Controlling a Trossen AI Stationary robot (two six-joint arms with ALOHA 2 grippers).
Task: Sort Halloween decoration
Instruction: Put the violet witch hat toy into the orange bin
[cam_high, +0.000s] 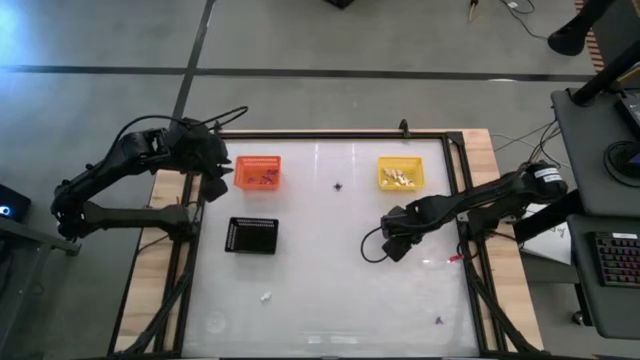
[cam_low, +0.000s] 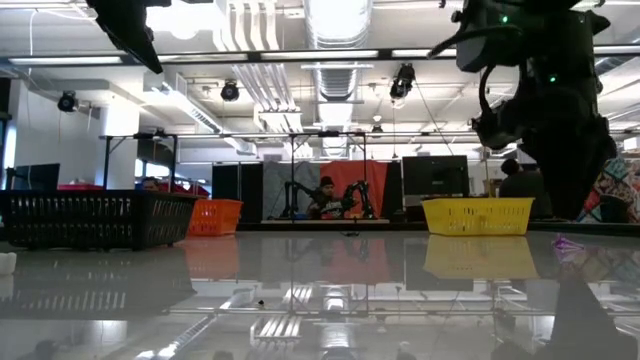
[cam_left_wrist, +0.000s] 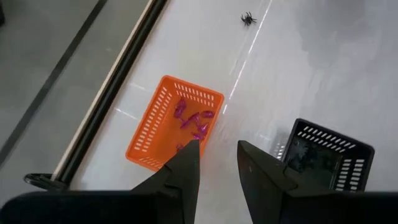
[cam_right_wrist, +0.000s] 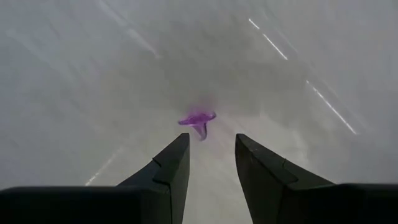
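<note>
The Halloween decoration lies scattered. A dark spider (cam_high: 339, 186) rests on the white table between the orange basket (cam_high: 257, 172), which holds purple trinkets (cam_left_wrist: 193, 121), and the yellow basket (cam_high: 400, 173), which holds cream ones. A purple trinket (cam_right_wrist: 198, 120) lies on the table just ahead of my right gripper's (cam_right_wrist: 211, 146) open fingers, which point down at it without touching. My right gripper (cam_high: 392, 245) is right of the table's middle. My left gripper (cam_left_wrist: 217, 152) hangs open and empty high to the left of the orange basket.
A black slotted basket (cam_high: 251, 235) stands near the table's left middle. A whitish trinket (cam_high: 266, 296) and another purple one (cam_high: 438, 320) lie near the front edge. A black frame rail (cam_high: 330, 133) borders the table.
</note>
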